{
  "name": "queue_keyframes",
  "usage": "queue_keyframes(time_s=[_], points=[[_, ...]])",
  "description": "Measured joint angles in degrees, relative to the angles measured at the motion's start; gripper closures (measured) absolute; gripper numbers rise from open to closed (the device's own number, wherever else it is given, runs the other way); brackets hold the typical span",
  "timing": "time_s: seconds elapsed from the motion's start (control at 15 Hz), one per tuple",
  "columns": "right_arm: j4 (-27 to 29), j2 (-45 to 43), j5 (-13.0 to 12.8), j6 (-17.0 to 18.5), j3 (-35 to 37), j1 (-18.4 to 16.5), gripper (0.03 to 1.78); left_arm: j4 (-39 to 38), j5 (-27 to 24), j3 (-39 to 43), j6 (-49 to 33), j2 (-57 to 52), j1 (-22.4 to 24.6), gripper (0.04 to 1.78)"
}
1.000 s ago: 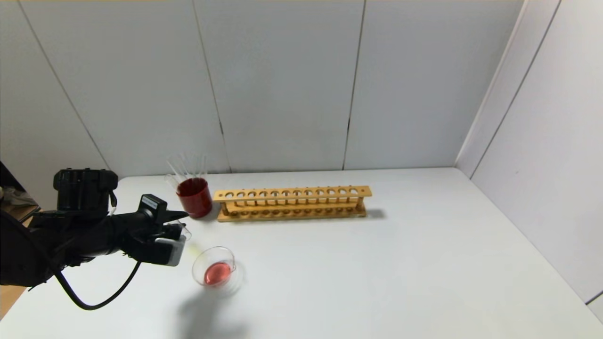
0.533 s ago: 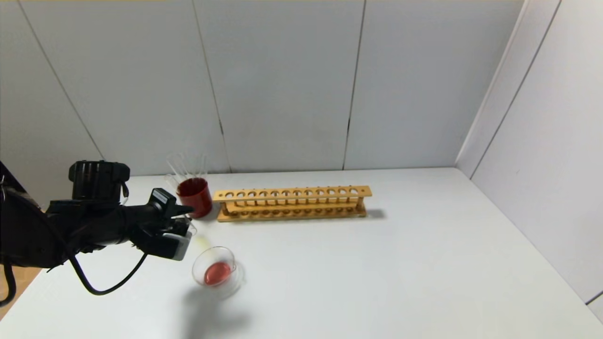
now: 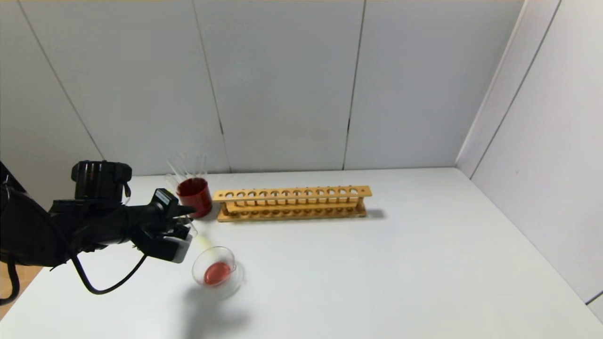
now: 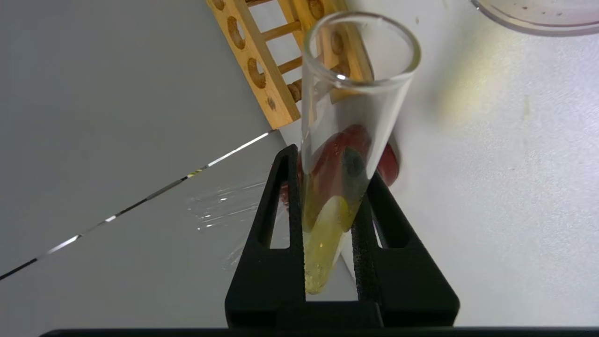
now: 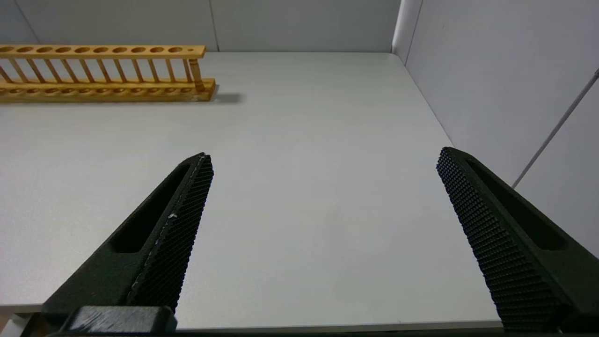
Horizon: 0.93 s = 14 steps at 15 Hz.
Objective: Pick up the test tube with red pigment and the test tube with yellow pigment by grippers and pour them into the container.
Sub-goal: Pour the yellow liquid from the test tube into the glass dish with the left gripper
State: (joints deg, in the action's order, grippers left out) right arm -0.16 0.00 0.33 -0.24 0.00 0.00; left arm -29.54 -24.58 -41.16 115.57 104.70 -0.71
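Observation:
My left gripper [image 3: 184, 221] is shut on the test tube with yellow pigment [image 4: 327, 234], held tilted, a little left of and above the container [image 3: 217, 268]. In the left wrist view the tube sits between the black fingers [image 4: 281, 206]. Its open mouth points away from the gripper and the yellow liquid lies at its round end. The container is a low clear glass dish holding red liquid; its rim shows in the left wrist view [image 4: 533, 21]. I see no test tube with red pigment. My right gripper [image 5: 323, 159] is open and empty over bare table, out of the head view.
A dark red cup [image 3: 194, 197] holding clear tubes stands just behind my left gripper. A long wooden test tube rack [image 3: 292, 202] with empty holes stands to its right. Grey walls close the back and the right side of the white table [image 3: 377, 273].
My left gripper with the yellow tube has moved a little to the right and farther away, toward the red cup, then nearly stopped. The dish and rack have not moved.

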Motion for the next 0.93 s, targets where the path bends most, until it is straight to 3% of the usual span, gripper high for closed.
queue_keyframes(time_s=[0.93], points=[[0.0, 0.0, 0.0, 0.02, 0.0, 0.0, 0.06, 4.74, -4.34, -3.88, 7.67, 0.59, 0.02, 1.49]])
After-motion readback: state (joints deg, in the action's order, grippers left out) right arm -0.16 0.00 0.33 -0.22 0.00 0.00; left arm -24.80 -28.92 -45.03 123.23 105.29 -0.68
